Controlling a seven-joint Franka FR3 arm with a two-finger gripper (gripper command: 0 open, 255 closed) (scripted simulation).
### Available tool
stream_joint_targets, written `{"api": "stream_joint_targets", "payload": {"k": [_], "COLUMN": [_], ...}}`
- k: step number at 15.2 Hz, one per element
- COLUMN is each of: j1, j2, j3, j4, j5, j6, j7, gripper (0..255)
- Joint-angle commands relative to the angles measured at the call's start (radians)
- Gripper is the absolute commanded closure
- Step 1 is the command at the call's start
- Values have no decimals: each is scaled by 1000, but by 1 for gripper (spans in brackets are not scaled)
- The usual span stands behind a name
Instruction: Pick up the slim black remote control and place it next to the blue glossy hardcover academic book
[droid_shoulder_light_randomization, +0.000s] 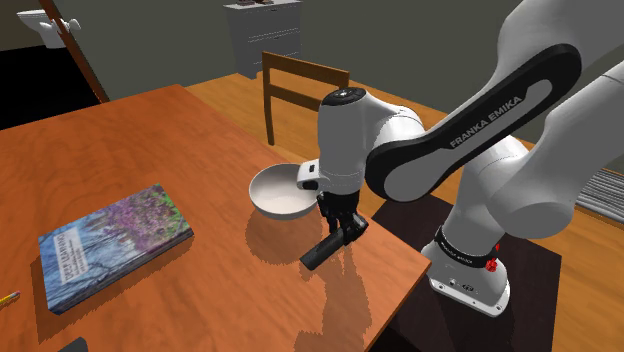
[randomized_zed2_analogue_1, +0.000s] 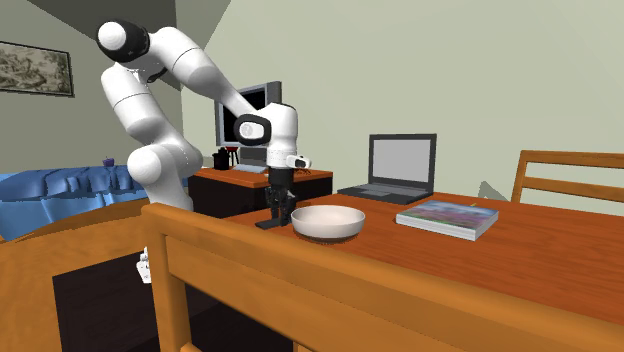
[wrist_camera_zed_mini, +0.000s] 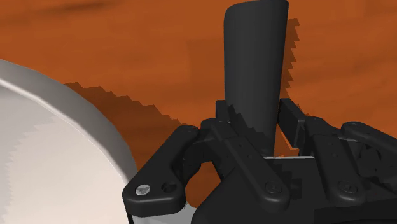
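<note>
The slim black remote (droid_shoulder_light_randomization: 320, 252) is clasped at one end by my gripper (droid_shoulder_light_randomization: 342, 228), near the wooden table's (droid_shoulder_light_randomization: 200, 130) edge closest to the stand. It slants down, its free end low over or on the table top. In the wrist view the fingers are shut on the remote (wrist_camera_zed_mini: 254, 57), which sticks out past my gripper (wrist_camera_zed_mini: 259, 124). From the second exterior view, the gripper (randomized_zed2_analogue_1: 278, 208) holds the remote (randomized_zed2_analogue_1: 266, 224) beside the bowl. The blue book (droid_shoulder_light_randomization: 115, 243) lies flat far toward the shoulder view's left, also the book (randomized_zed2_analogue_1: 447, 217) past the bowl.
A white bowl (droid_shoulder_light_randomization: 283, 190) sits right beside the gripper, between it and the table's middle. A wooden chair (droid_shoulder_light_randomization: 300, 85) stands behind the table. A pencil (droid_shoulder_light_randomization: 8, 298) lies past the book. An open laptop (randomized_zed2_analogue_1: 395, 168) rests at the far table edge.
</note>
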Motion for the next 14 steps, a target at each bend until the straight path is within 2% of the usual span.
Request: {"api": "stream_joint_targets", "payload": {"k": [1, 7, 14], "j1": [0, 0, -3], "j2": [2, 2, -85], "j3": [0, 1, -8], "j4": [-2, -3, 45], "j5": [0, 0, -11], "j6": [0, -1, -134], "j7": [0, 0, 7], "gripper": [255, 255, 255]}}
